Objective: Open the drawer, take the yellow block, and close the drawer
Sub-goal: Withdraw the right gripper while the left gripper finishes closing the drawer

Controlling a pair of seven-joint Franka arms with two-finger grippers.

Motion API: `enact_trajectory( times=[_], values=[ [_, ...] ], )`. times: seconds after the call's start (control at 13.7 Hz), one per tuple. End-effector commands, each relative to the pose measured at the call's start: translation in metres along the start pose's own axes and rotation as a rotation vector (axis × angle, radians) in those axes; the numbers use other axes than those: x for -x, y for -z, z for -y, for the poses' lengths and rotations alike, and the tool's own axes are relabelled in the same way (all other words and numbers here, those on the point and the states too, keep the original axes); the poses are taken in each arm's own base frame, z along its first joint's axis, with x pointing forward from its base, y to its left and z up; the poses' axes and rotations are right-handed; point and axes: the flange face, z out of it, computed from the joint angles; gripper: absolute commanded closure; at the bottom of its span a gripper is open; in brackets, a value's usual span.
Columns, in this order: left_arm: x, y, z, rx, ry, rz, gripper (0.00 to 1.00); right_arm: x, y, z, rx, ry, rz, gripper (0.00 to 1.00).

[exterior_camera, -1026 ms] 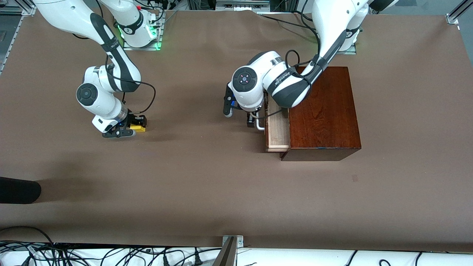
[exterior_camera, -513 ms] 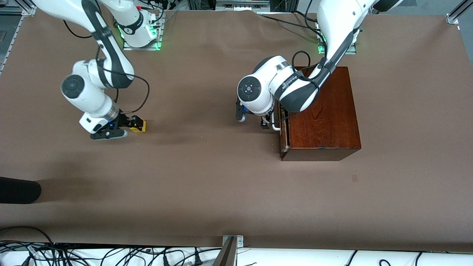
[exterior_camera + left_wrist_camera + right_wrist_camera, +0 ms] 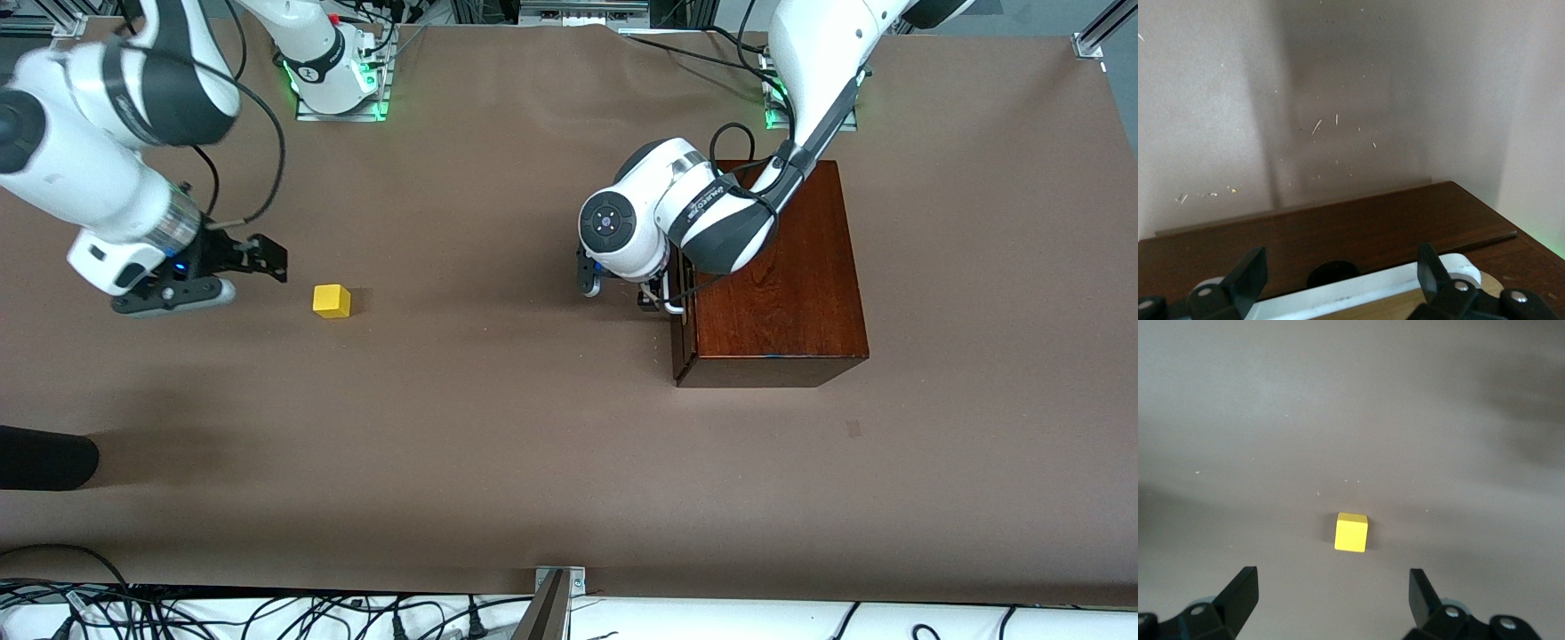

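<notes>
we are looking at the yellow block [image 3: 332, 300] sitting alone on the brown table [image 3: 498, 444], toward the right arm's end and well apart from the wooden box [image 3: 778, 276]. our right gripper [image 3: 233, 269] is hanging in the air near the block, toward the right arm's end of the table, touching nothing. its fingers [image 3: 1238, 592] are standing wide apart and empty, and the right wrist view is showing the block [image 3: 1351, 532] free on the table between and ahead of them.

our left gripper [image 3: 653, 298] is sitting at the front of the box, at the white handle [image 3: 673, 307] of the drawer [image 3: 680, 320]. the drawer is lying pushed in, its dark front about flush with the box. in the left wrist view the handle [image 3: 1358, 301] is running between the gripper's spread fingers [image 3: 1245, 283], so we are calling that gripper open around the handle, not clamped on it.
</notes>
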Motion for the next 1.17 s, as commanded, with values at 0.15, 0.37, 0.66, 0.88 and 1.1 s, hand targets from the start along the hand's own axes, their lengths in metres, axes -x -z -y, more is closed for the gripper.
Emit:
enact_trajectory(
  times=[0.15,0.37,0.66,0.88,1.1],
  values=[
    [0.014,0.012,0.000,-0.017,-0.001,0.031,0.00,0.027,0.086,0.008,0.004,0.026,0.009,0.00],
    [0.016,0.042,-0.009,-0.052,0.002,-0.008,0.00,0.036,0.118,0.009,0.013,0.021,-0.016,0.00],
    [0.015,0.126,-0.063,-0.169,-0.027,-0.063,0.00,0.034,0.130,0.003,0.031,0.014,-0.029,0.00],
    [0.061,0.172,-0.078,-0.208,0.138,-0.066,0.00,0.034,0.145,-0.015,0.033,-0.012,-0.060,0.00],
    [0.140,0.193,-0.064,-0.205,0.258,-0.040,0.00,0.029,0.140,-0.021,0.032,-0.029,-0.053,0.00]
  ],
)
